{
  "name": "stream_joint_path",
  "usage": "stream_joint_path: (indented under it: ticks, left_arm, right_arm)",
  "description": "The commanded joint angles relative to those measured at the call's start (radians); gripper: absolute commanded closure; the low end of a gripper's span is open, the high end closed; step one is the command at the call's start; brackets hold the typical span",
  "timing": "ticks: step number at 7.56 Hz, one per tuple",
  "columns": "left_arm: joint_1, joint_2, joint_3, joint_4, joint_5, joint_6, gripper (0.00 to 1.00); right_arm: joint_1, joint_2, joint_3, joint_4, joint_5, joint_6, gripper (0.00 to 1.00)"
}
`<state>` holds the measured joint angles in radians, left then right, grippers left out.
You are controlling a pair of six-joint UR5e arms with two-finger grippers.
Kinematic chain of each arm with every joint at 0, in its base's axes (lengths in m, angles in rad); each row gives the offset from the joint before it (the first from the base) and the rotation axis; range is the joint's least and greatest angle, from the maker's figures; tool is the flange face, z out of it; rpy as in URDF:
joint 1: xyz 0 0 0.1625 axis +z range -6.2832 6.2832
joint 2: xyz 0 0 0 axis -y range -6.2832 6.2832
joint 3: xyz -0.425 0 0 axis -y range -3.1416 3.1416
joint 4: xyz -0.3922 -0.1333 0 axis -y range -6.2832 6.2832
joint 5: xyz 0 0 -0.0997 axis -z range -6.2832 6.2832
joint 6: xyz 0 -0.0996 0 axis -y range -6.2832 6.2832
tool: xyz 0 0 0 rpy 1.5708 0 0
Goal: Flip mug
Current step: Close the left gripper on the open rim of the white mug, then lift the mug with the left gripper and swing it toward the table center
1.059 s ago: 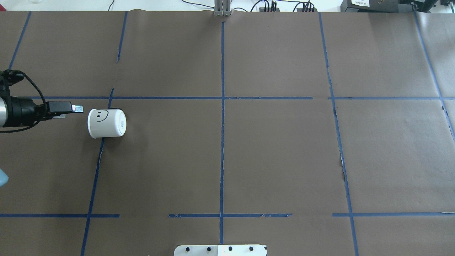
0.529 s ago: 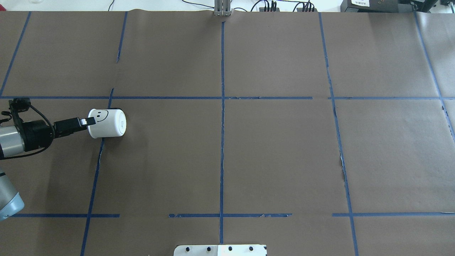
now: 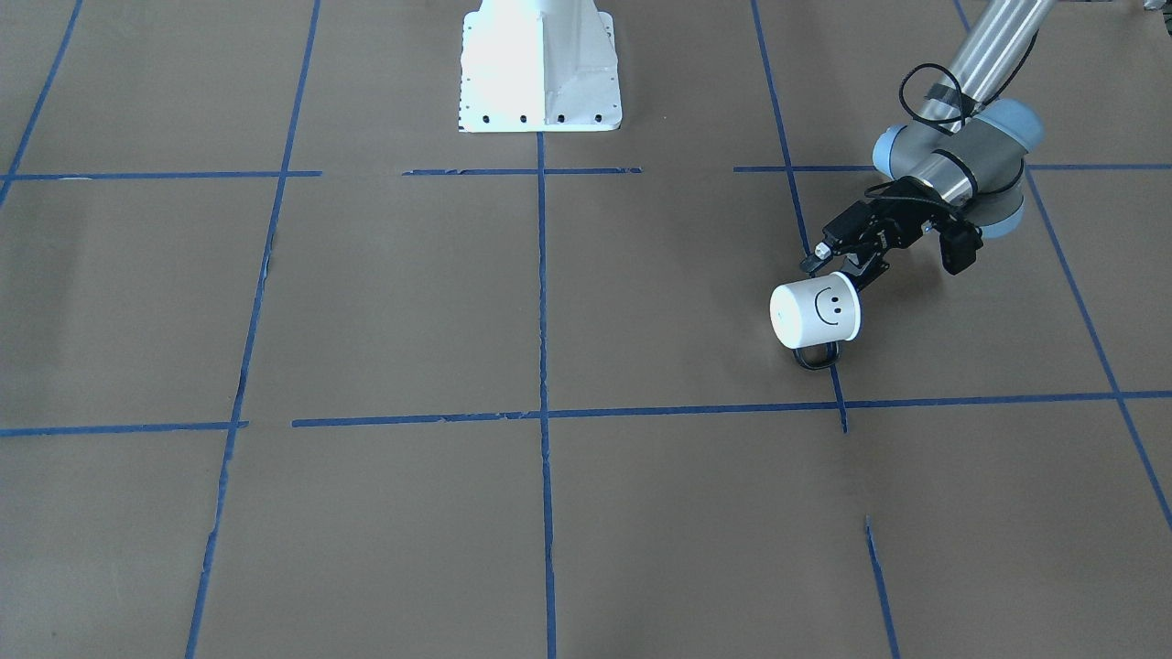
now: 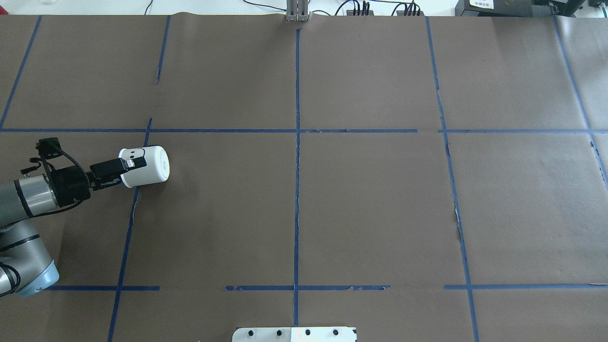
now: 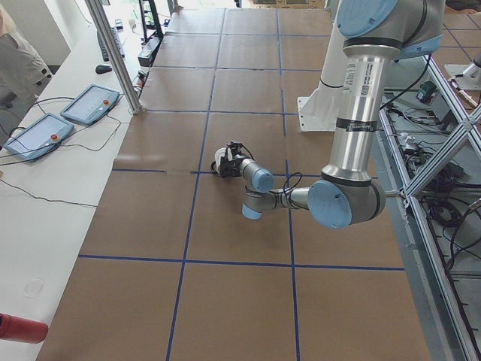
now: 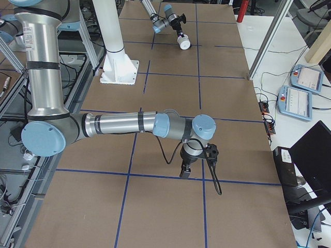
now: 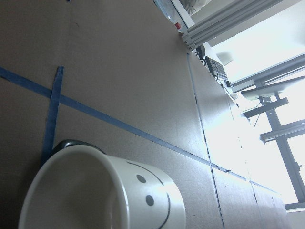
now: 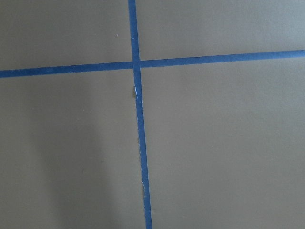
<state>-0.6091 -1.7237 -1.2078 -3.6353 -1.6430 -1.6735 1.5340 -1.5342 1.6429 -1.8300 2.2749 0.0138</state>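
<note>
I'm seeing the left gripper (image 3: 838, 264) sitting at the mouth of the mug (image 3: 815, 313), which is lying on its side on the table (image 4: 332, 190), handle away from the robot. The jaws are looking parted, not clamped. I'm planning a deep, square bite on the wall, closing gently so the mug isn't rolling.

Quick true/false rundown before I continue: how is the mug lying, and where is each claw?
1. The mug lies on its side on the table. True.
2. Its handle points straight up. False: it sits low against the table, on the side away from the robot.
3. The left claw is at the mug's open end. True.
4. The right claw hovers beside the mug. False: it is far off at the other end of the table, over a blue tape cross.
</note>
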Motion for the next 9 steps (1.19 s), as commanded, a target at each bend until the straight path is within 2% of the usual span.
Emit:
stream_joint_path:
  ticks: [1,4,6,8,9]
  left_arm:
    - [-0.012,-0.051,0.007,-0.008,0.006,-0.095,1.00]
    - [-0.105,-0.140,0.005,0.006,0.031,-0.208,1.00]
    - [-0.120,-0.167,-0.025,0.091,0.016,-0.201,1.00]
    - [-0.120,-0.197,-0.209,0.527,-0.157,-0.183,1.00]
    - [-0.118,-0.235,-0.281,0.685,-0.208,-0.163,1.00]
  right_arm:
    - [0.000,0.000,0.000,0.000,0.000,0.000,0.00]
    - [0.000,-0.001,0.000,0.000,0.000,0.000,0.00]
    - [0.000,-0.001,0.000,0.000,0.000,0.000,0.00]
    - [0.000,0.000,0.000,0.000,0.000,0.000,0.00]
    - [0.000,0.000,0.000,0.000,0.000,-0.002,0.00]
